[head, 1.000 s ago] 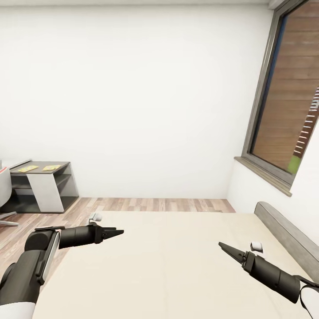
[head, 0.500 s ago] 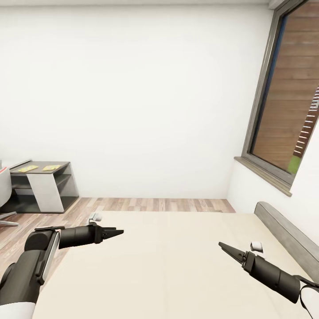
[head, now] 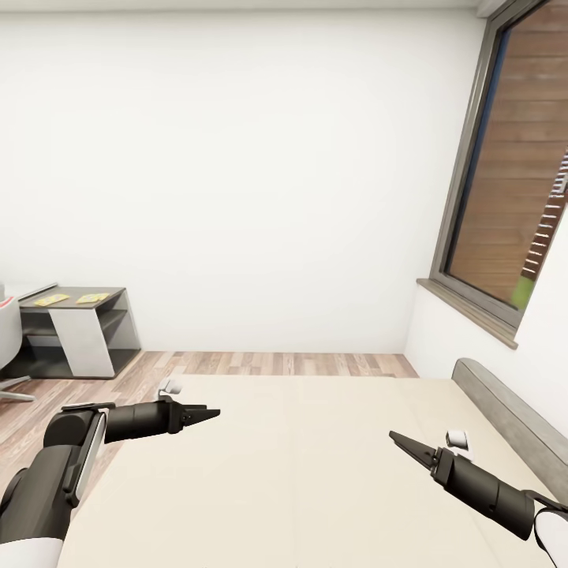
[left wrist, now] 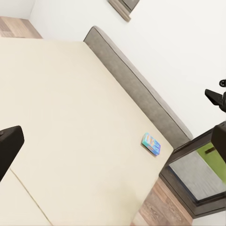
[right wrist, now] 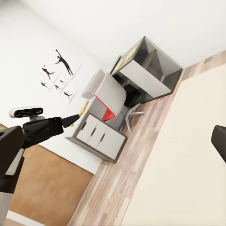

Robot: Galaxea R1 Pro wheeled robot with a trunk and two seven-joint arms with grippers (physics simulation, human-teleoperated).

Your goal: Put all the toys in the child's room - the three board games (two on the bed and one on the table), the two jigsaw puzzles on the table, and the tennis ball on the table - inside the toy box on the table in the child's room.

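Board games are what's being hunted on the bed (head: pixel 300 473), and only one is spotted so far: a small blue board game (left wrist: pixel 151 143), seen in the left wrist view lying flat on the mattress near the grey headboard (left wrist: pixel 141 89) and close to the bed's edge. Its long axis seems to run roughly along the headboard, though it's too small in the picture to be sure.

In the head view the headboard sits on the robot's right, so the box is judged to lie on the right side, probably behind or beside the robot, out of the head camera's frame. That puts the right gripper (head: pixel 402 443) as the nearer one for a grab; the left gripper (head: pixel 207 412) is held over the opposite side of the mattress, pointing across it. A turn of the base or trunk toward the headboard would likely be needed first.

Both grippers are carried empty. Each looks pinched to a narrow point in the head view, but the wrist views show them open, fingers wide apart.

The table (head: pixel 75 304) is seen far off to the left against the wall, with two yellowish flat things (head: pixel 71 299) on its top, possibly the jigsaw puzzles but too tiny to call.
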